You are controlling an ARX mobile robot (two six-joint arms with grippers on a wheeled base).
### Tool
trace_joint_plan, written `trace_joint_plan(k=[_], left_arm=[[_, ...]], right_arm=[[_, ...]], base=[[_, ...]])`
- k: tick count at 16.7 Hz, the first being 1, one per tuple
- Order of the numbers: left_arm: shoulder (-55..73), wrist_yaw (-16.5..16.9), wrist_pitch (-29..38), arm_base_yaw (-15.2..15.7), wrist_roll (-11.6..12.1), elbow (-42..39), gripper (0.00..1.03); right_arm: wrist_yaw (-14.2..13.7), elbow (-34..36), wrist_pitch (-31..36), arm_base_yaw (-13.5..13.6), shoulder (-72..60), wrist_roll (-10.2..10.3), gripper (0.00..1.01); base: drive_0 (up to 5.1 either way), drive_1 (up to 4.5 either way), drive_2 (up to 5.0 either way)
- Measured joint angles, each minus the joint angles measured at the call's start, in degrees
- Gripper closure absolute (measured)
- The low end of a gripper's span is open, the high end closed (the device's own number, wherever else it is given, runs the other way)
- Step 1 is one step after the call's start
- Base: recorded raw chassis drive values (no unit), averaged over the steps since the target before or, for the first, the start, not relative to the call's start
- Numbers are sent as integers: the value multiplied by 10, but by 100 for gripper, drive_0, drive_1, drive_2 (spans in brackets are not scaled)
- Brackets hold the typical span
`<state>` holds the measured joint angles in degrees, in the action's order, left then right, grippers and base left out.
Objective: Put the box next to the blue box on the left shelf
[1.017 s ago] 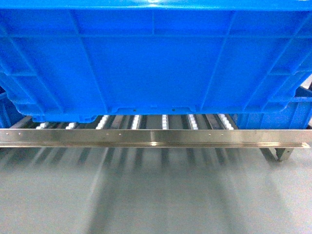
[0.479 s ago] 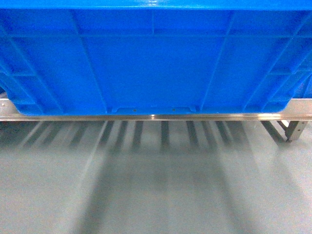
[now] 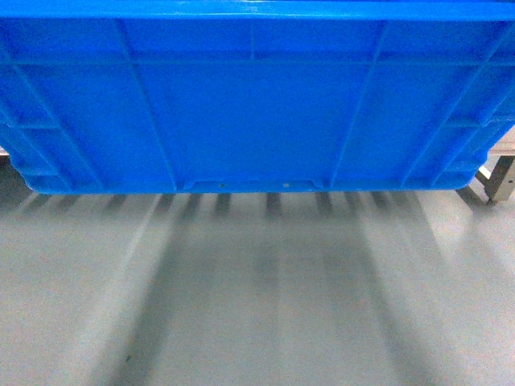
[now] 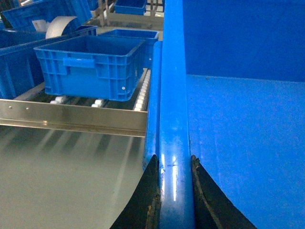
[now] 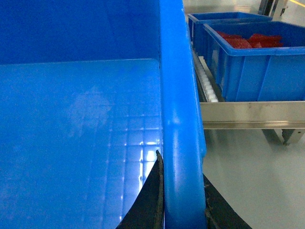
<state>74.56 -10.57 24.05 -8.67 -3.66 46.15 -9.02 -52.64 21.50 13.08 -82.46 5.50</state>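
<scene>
Change: front rail and white rollers, plainly in sight below the box (image 3: 257,104) a second ago, now gone from the head view; only a steel leg (image 3: 500,178) shows at the right edge, above bare grey floor (image 3: 257,305).
Meaning: judged as the carried box closing on the rack or rising in view, so hiding the rail; approach under way, placement not yet done.
Box position: fills the upper half of the head view, held off the floor with its base edge clear above it; not yet resting on rollers in any view.
Left tool (image 4: 174,164): clenched on the box's left rim, one dark finger either side of it.
Right tool (image 5: 181,179): grasping the right rim likewise, inner finger inside the wall, outer one outside.
Left shelf (image 4: 71,121): seen from the left wrist, silvery rail with roller lanes behind, just beside the held box.
Blue box (image 4: 90,64): sits on those rollers, left of the held rim, a gap between them.
Right side: another blue crate (image 5: 259,57) with red contents on the rack.
Next need: probably lifting the base over the rail, then setting down beside the neighbour.
</scene>
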Motion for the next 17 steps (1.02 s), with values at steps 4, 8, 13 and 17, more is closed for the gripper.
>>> trace_joint_plan(k=[4,8,13,17], left_arm=[[0,0,4,0,0,0,94],[0,0,4,0,0,0,94],[0,-1,5,0,0,0,94],[0,0,5,-1,-1,0,94]], right_arm=[[0,0,6,0,0,0,92],[0,0,4,0,0,0,92],[0,0,5,0,0,0,92],[-1,0,6,0,0,-2,92]], base=[[0,0,0],[72,50,-125],[160,275,-458],[28,425,-369]])
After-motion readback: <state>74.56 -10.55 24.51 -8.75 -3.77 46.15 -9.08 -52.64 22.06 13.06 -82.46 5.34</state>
